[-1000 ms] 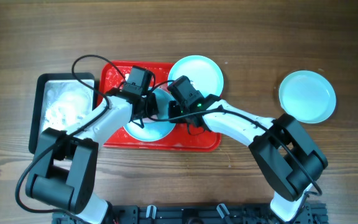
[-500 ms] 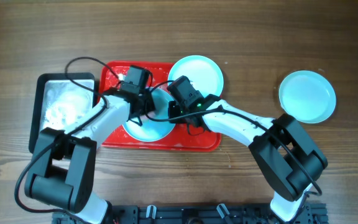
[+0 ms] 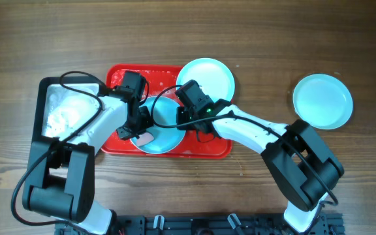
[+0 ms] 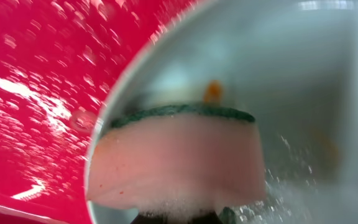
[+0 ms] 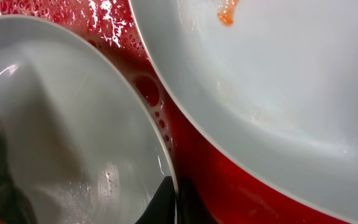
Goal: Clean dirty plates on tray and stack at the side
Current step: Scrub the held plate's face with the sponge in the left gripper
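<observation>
Jaws both closed, I see: left gripper (image 3: 138, 124) clamps sponge (image 4: 179, 158) on centre-frame plate (image 3: 165, 134) in tray (image 3: 116, 73), right gripper (image 5: 170, 200) pinches its rim.

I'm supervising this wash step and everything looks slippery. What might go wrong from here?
The right end effector pinches only the rim of the wet plate; pushes from the sponge in the left end effector might slip it loose across the foamy tray. The second plate, smeared orange, lies just beside it and seems to overhang the tray's corner, so a bump may push it off.
</observation>
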Controlling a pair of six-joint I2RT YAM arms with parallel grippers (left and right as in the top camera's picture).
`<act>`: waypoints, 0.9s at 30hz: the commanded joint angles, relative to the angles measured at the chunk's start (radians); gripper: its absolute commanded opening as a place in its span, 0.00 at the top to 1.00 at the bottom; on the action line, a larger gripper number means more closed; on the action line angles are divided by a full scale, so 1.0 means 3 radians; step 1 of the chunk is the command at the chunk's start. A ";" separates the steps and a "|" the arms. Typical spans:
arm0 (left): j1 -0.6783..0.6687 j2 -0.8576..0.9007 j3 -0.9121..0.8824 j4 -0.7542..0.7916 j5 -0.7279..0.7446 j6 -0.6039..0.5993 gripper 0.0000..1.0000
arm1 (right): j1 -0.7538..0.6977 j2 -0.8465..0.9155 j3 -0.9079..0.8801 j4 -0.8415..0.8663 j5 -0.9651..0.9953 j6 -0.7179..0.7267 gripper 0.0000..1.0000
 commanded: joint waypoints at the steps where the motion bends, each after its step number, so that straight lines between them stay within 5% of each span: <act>1: -0.0018 0.0083 -0.0122 0.0291 0.0814 0.0216 0.96 | -0.0005 0.0071 0.0038 -0.0008 0.0019 -0.0011 0.96; 6: -0.0098 0.0084 -0.0122 0.1036 0.0996 0.0215 0.96 | -0.0005 0.0071 0.0038 -0.0028 0.0020 -0.0010 0.96; 10: -0.0127 0.0084 -0.0122 0.1359 0.0482 0.0211 0.96 | -0.0005 0.0071 0.0038 -0.0029 0.0020 -0.0013 0.96; 18: -0.0074 0.0084 -0.0122 0.0670 -0.0523 0.0072 0.96 | -0.0005 0.0071 0.0038 -0.0031 0.0020 -0.0011 0.96; 23: 0.0127 0.0084 -0.0122 0.0053 -0.0177 0.0076 0.96 | -0.0005 0.0071 0.0038 -0.0028 0.0019 -0.0013 0.96; 27: 0.0328 0.0084 -0.0122 -0.0318 0.0746 0.0333 0.96 | -0.0005 0.0071 0.0038 -0.0027 0.0018 -0.0010 0.96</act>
